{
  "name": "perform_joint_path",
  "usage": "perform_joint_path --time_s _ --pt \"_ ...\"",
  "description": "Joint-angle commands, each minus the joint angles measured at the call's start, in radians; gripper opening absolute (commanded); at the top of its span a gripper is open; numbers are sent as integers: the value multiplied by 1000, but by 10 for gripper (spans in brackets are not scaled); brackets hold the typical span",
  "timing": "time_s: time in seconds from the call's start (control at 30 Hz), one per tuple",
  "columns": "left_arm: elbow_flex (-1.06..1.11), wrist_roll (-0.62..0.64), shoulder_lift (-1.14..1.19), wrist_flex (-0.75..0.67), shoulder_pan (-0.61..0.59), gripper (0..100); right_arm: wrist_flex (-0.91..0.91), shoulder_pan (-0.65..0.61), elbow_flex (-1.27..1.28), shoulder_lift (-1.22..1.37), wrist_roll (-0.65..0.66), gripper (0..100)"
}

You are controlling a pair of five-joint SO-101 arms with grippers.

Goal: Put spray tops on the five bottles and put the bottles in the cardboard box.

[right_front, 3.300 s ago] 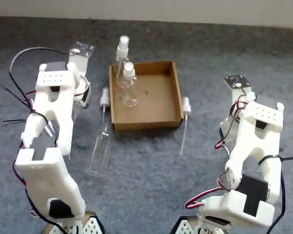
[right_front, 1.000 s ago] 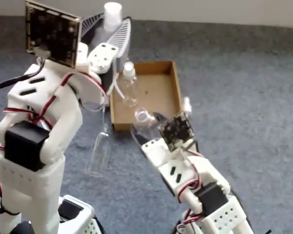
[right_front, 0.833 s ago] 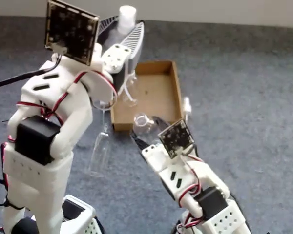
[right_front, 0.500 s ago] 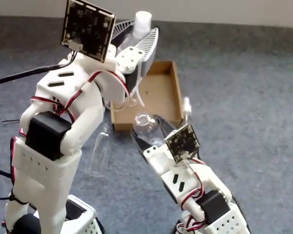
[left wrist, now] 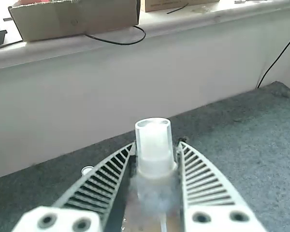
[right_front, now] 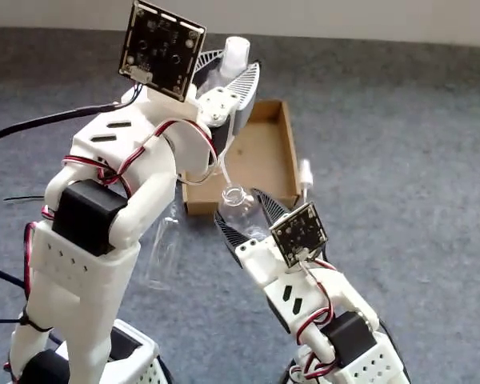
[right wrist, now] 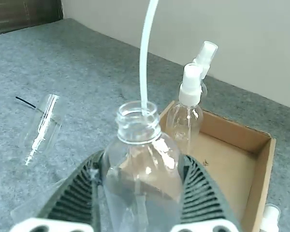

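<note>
Since our left gripper (right_front: 234, 62), pinching the spray top (left wrist: 153, 140), has swung over the bottle (right wrist: 137, 159) our right gripper (right_front: 240, 208) clamps, we judge insertion next.

Clamped between the fingers of the right pincer (right wrist: 142, 159): an open bottle (right wrist: 140, 186), upright, neck above the fingertips. Higher up and a little beyond, over the bench (right_front: 400, 120): the left pincer (left wrist: 155, 145), closed on a spray top (left wrist: 153, 133), cap up. Hanging from there, a tube (right wrist: 146, 53), its end at the bottle's mouth; inside or only at the rim, not possible to tell. Beyond the right pincer, on the bench, the cardboard box (right_front: 289, 148). At its far left corner, two capped bottles (right wrist: 185, 113), one behind the other, the nearer one inside. Left of the right pincer, a lying bottle (right wrist: 41, 126) on the bench. Just beside the box's right wall, a loose spray top (right_front: 306, 171).
</note>
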Motion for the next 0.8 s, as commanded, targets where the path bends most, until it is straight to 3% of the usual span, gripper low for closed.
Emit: perform_joint_path --time_s 0.0,0.33,0.6,0.77 --pt "-2 11 -7 12 15 5 -24 -4 -13 -7 -9 4" --pt "125 11 -7 38 16 5 -24 -4 -13 -7 -11 4" --pt "-108 8 -82 52 47 5 -77 -4 -2 -5 -11 4" --pt "-139 6 -90 89 81 5 -77 -4 8 -5 -11 4"
